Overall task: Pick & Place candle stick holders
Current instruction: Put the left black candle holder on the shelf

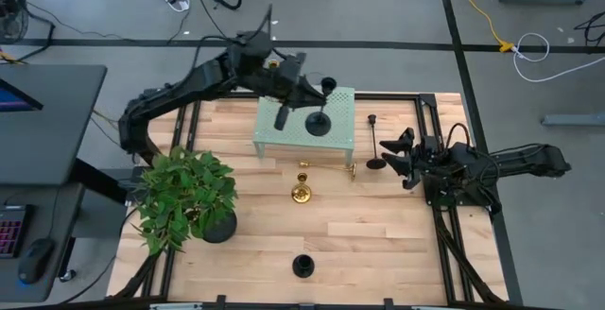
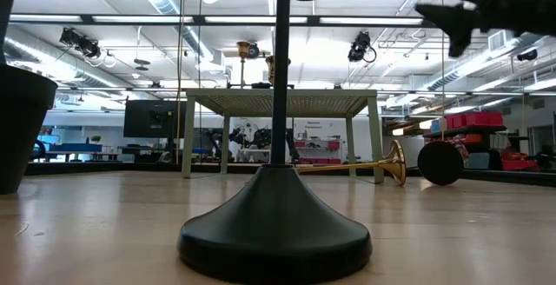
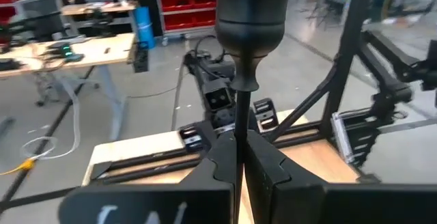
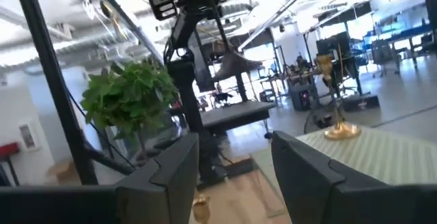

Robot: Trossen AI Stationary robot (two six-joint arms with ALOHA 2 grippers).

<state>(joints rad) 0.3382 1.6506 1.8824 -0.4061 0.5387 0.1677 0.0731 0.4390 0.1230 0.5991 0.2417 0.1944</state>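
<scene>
Left tool [image 1: 317,91] clamped on the thin stem of a black holder [image 1: 319,121], above the pale green stand [image 1: 340,135] at the worktop's [image 1: 378,244] far side. Right tool [image 1: 395,154] spread wide, gripping nothing, near the right edge just beside a toppled black holder [image 1: 375,142]. Between stand and centre: one gold holder [image 1: 302,193] upright, another gold one [image 1: 329,167] lying flat. Near the front edge, a further black holder [image 1: 302,266]. Potted plant [image 1: 184,197] at the left.

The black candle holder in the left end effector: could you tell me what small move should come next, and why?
Probably lower it: the left end effector is shut on the black candle holder's stem, holding it above the pale green stand, so easing down would seat its base there.
</scene>
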